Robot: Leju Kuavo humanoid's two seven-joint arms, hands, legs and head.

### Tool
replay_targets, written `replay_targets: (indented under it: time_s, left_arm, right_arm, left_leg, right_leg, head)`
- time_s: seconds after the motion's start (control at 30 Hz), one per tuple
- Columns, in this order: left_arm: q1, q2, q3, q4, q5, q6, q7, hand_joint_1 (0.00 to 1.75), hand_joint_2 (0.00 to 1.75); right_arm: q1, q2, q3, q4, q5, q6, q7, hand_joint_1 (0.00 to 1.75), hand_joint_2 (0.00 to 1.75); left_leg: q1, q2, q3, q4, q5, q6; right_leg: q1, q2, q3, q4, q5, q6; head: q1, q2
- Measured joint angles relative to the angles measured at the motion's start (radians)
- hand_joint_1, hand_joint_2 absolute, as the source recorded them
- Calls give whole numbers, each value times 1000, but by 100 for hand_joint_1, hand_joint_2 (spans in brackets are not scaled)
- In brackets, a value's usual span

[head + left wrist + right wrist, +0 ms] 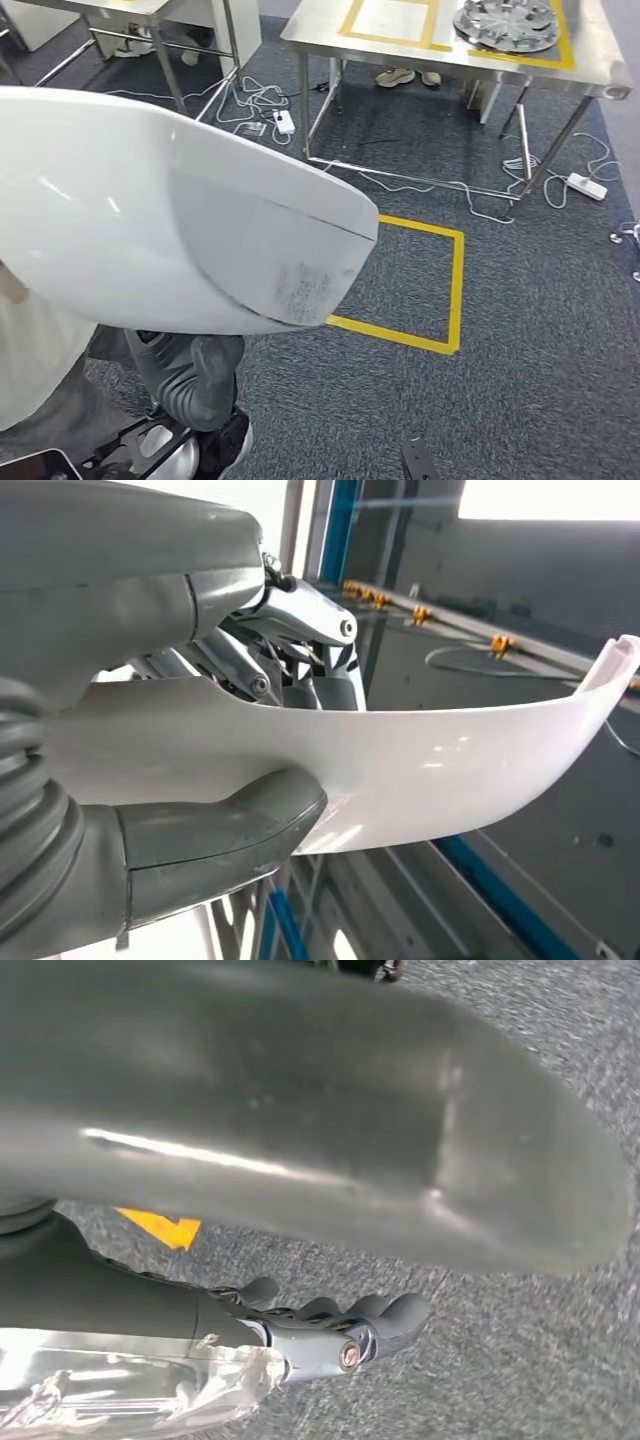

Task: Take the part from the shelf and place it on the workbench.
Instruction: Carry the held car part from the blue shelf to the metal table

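- Nearest the head camera, the white part (151,210) sweeps from nine o'clock toward the centre, a long curved shell with a scuffed grey patch near its tip. It is off the shelf and carried high over the carpet.
- The left hand (226,730) has the part (423,770) clamped, thumb on one face and fingers on the other, near one end. I reckon that leaves the long end free to swing.
- The right hand (192,380) sits empty, away from the shell. From its wrist, its fingers (355,1320) lie curled in a row over bare carpet, not touching the part (317,1110).
- A yellow tape square (423,285) marks the carpet at centre, likely a standing spot.
- At one o'clock stands the steel workbench (377,45), well apart, with yellow tape outlines and a grey round part (506,22) already on it.
- No readable writing or brand anywhere.
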Motion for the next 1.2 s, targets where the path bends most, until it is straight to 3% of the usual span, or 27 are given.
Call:
replay_targets:
  time_s: [0.03, 0.07, 0.13, 0.2, 0.23, 0.37, 0.43, 0.5, 0.53, 0.57, 0.6, 0.7, 0.77, 0.9, 1.03, 1.07, 1.13, 1.2]
  left_arm:
    - [0, 0, -2, 1, 0, 3, 0, 175, 175]
    - [-1, 1, -5, 2, 0, 8, 0, 175, 175]
    - [-2, 1, -9, 4, 0, 17, 0, 175, 175]
    - [-4, 2, -12, 4, 1, 25, 0, 175, 175]
    - [-5, 3, -13, 4, 1, 27, 0, 175, 175]
    - [-7, 6, -18, 4, 2, 32, 0, 175, 175]
    - [-7, 7, -20, 4, 1, 33, 0, 175, 175]
    - [-7, 10, -22, 4, 1, 34, 0, 175, 175]
    - [-7, 11, -24, 4, 2, 34, 0, 175, 175]
    - [-7, 12, -25, 4, 2, 34, 0, 175, 175]
    - [-7, 12, -26, 4, 1, 35, 0, 175, 175]
    - [-9, 13, -31, 4, 0, 39, 0, 175, 175]
    - [-11, 14, -34, 4, -2, 42, 0, 175, 175]
    - [-12, 14, -37, 4, -4, 48, 0, 175, 175]
    - [-13, 14, -39, 4, -4, 49, 0, 175, 175]
    - [-13, 14, -40, 4, -4, 49, 0, 175, 175]
    - [-13, 15, -40, 4, -2, 49, 0, 175, 175]
    - [-13, 16, -41, 4, 2, 49, 0, 175, 175]
  right_arm:
    - [2, 0, 0, 0, 0, 0, 1, 0, 0]
    - [3, 0, 0, 0, 0, 0, 1, 0, 0]
    - [0, 0, 0, 0, 1, -1, -2, 0, 0]
    - [-4, -1, 0, 0, 1, -3, -8, 0, 0]
    - [-5, -1, 0, 0, 1, -4, -10, 0, 0]
    - [-8, 0, 0, 0, 6, -16, -2, 0, 0]
    - [-10, -1, 0, 0, 6, -20, 0, 0, 0]
    - [-10, -1, 0, 0, 6, -21, 1, 0, 0]
    - [-9, -1, 0, 0, 8, -22, 3, 0, 0]
    - [-9, -1, 0, 0, 11, -23, 5, 0, 0]
    - [-9, -1, 0, 0, 15, -26, 6, 0, 0]
    - [-12, -1, 2, 0, 23, -37, 10, 0, 0]
    - [-13, -1, 3, 0, 22, -42, 14, 0, 0]
    - [-14, -1, 4, 0, 22, -49, 17, 0, 0]
    - [-15, -1, 4, 0, 22, -50, 17, 0, 0]
    - [-15, -1, 4, 0, 22, -50, 17, 0, 0]
    - [-14, -1, 4, 0, 22, -51, 17, 0, 0]
    - [-12, -1, 4, 0, 22, -55, 17, 0, 0]
  left_leg:
    - [0, -12, 0, 0, 0, 0]
    - [0, -23, 1, 1, 0, 0]
    - [1, -38, 5, 1, -1, -3]
    - [-1, -46, 6, 4, -1, -11]
    - [-3, -47, 4, 4, -1, -17]
    - [-1, -43, -4, 13, -9, -37]
    - [0, -30, -39, 92, -61, -48]
    - [1, -21, -102, 227, -124, -54]
    - [1, -20, -125, 274, -137, -55]
    - [1, -19, -130, 286, -132, -55]
    - [1, -19, -115, 259, -108, -53]
    - [0, -6, -9, 62, -25, -42]
    - [-1, -1, 18, 4, -18, -34]
    - [3, -5, 19, -6, -13, -13]
    - [5, -5, 20, -7, -12, -8]
    - [5, -5, 20, -7, -12, -7]
    - [5, -6, 20, -7, -12, -6]
    - [5, -9, 21, -5, -13, -7]
  right_leg:
    - [0, 4, -21, 35, -4, 0]
    - [-1, 6, -24, 29, 15, -1]
    - [-4, 8, 23, -93, 93, -3]
    - [-5, 17, 76, -215, 143, -7]
    - [-4, 21, 87, -241, 150, -12]
    - [-4, 22, 86, -248, 156, -41]
    - [-7, 17, 85, -250, 159, -51]
    - [-7, 11, 82, -250, 159, -55]
    - [-6, 8, 81, -250, 159, -55]
    - [-6, 6, 81, -250, 159, -55]
    - [-6, 5, 81, -250, 159, -55]
    - [-2, 5, 82, -248, 158, -48]
    - [2, 5, 79, -248, 160, -38]
    - [0, 5, 72, -238, 147, -16]
    - [-1, 6, 62, -214, 129, -11]
    - [-1, 6, 55, -199, 120, -10]
    - [-2, 7, 0, -80, 73, -5]
    - [-6, 7, -11, -57, 84, -1]
  head:
    - [1, 0]
    - [1, 0]
    - [2, 0]
    - [3, 0]
    - [3, 0]
    - [2, 0]
    - [-5, 0]
    - [-9, 0]
    - [-9, 0]
    - [-9, 0]
    - [-9, 0]
    - [-9, 0]
    - [-8, 0]
    - [-4, 0]
    - [1, 0]
    - [2, 0]
    - [8, 0]
    - [11, 0]
